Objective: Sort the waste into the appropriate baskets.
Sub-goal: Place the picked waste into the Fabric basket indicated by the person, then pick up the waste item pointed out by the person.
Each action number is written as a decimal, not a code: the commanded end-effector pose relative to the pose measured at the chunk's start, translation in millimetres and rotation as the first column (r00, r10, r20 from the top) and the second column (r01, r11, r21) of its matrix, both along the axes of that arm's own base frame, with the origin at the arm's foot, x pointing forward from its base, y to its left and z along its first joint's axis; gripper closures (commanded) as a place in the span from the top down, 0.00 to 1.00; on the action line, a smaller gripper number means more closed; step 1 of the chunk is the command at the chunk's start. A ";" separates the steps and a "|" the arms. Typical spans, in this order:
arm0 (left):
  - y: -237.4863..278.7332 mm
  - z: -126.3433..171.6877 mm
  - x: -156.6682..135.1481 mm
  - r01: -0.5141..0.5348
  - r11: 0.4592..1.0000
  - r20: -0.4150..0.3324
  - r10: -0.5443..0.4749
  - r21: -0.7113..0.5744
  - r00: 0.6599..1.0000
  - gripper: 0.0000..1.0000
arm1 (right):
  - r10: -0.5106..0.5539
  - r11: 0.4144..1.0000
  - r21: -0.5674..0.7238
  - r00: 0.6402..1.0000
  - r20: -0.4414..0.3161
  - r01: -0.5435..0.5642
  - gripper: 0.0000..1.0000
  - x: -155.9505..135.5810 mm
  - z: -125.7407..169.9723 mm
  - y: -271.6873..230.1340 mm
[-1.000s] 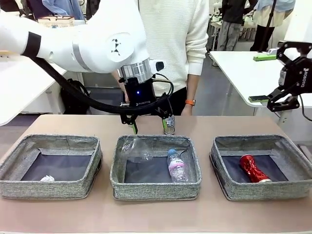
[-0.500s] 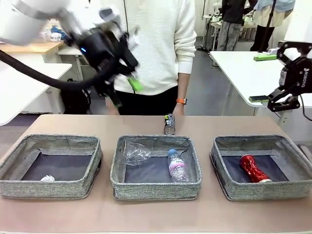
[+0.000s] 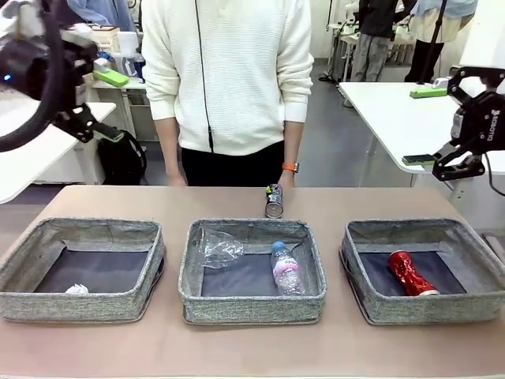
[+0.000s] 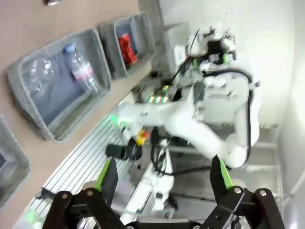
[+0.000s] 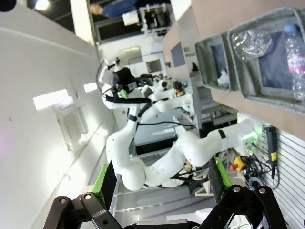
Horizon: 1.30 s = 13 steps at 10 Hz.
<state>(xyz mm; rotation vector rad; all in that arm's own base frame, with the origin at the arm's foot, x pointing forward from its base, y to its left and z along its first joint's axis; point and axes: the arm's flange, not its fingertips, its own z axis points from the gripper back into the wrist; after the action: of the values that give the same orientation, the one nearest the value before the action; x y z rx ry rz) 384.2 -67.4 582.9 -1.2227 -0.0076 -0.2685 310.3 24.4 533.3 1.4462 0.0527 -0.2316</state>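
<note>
Three grey baskets sit in a row: left (image 3: pixel 79 306), middle (image 3: pixel 252 309), right (image 3: pixel 418 311). A white paper ball (image 3: pixel 76 290) lies in the left one. The middle one holds a clear plastic cup (image 3: pixel 219 248) and a pink-labelled bottle (image 3: pixel 286 268). A red crushed can (image 3: pixel 410 273) lies in the right one. A dark printed can (image 3: pixel 274 200) stands on the table behind the middle basket. My left gripper (image 3: pixel 110 106) hangs open and empty, high at the far left. At the far right, raised, my right gripper (image 3: pixel 424 126) is open and empty. The left wrist view shows the bottle (image 4: pixel 81 69) and red can (image 4: pixel 126 47) beyond the open left gripper (image 4: pixel 164 174).
A person in a white sweater (image 3: pixel 229 71) stands at the far side, one hand (image 3: pixel 286 178) hanging just behind the dark can. White tables stand at the back left and back right (image 3: pixel 394 110). Bare tabletop (image 3: pixel 252 347) runs in front of the baskets.
My left arm has swung up and away to the left from above the middle basket's back wall. The cup has settled in the middle basket. The right arm has not moved.
</note>
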 end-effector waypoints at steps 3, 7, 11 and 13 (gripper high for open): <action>76.6 -32.2 -23.0 -0.134 0.975 -0.044 0.128 -0.180 0.991 1.00 | 0.000 1.000 0.022 1.000 0.010 -0.001 1.00 0.4 3.3 1.0; 90.3 -62.6 0.0 0.020 0.984 -0.202 -0.056 -0.176 0.978 1.00 | 0.000 1.000 0.022 1.000 0.010 -0.001 1.00 0.4 3.3 1.0; 94.2 -55.7 -19.3 -0.061 0.982 -0.135 0.037 -0.177 0.990 1.00 | 0.000 1.000 0.022 1.000 0.010 -0.001 1.00 0.4 3.3 1.0; 94.2 -55.7 -19.3 -0.061 0.982 -0.135 0.037 -0.177 0.990 1.00 | 0.000 1.000 0.022 1.000 0.010 -0.001 1.00 0.4 3.3 1.0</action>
<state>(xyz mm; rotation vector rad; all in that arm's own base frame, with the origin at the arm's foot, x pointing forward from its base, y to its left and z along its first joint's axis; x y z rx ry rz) 367.2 31.5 530.6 -1.4100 0.0650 -0.1558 310.3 24.3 533.4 1.4461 0.0525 -0.2315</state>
